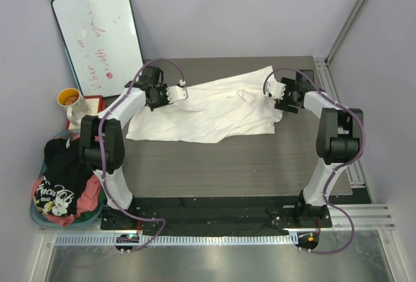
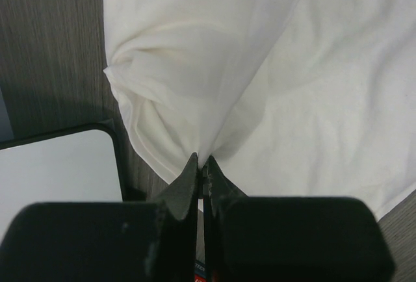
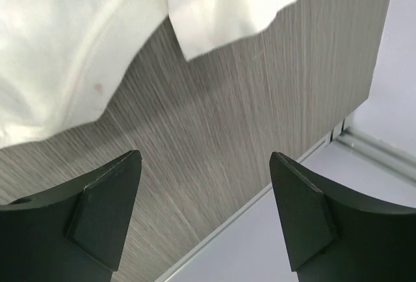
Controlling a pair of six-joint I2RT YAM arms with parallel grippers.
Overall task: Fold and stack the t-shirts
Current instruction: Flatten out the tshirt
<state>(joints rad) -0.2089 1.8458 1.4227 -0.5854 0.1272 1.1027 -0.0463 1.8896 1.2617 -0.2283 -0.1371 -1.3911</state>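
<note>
The white t-shirt (image 1: pixel 208 110) lies spread and wrinkled across the far half of the table, with no graphic showing. My left gripper (image 1: pixel 180 91) is at its far left edge. In the left wrist view the jaws (image 2: pixel 203 160) are shut on a pinched fold of the white fabric (image 2: pixel 273 67). My right gripper (image 1: pixel 277 91) is open and empty at the shirt's right edge. In the right wrist view it (image 3: pixel 205 155) hangs over bare table, with the shirt's hem (image 3: pixel 65 48) just beyond the fingertips. The black t-shirt (image 1: pixel 62 178) and the pink-red one (image 1: pixel 90 194) lie in the basket.
The teal-rimmed laundry basket (image 1: pixel 36 216) stands off the table's near left corner. A whiteboard (image 1: pixel 97 35) leans at the far left and also shows in the left wrist view (image 2: pixel 52 165). A mug (image 1: pixel 71 100) stands beside it. The table's right edge (image 3: pixel 260 197) runs close under the right gripper.
</note>
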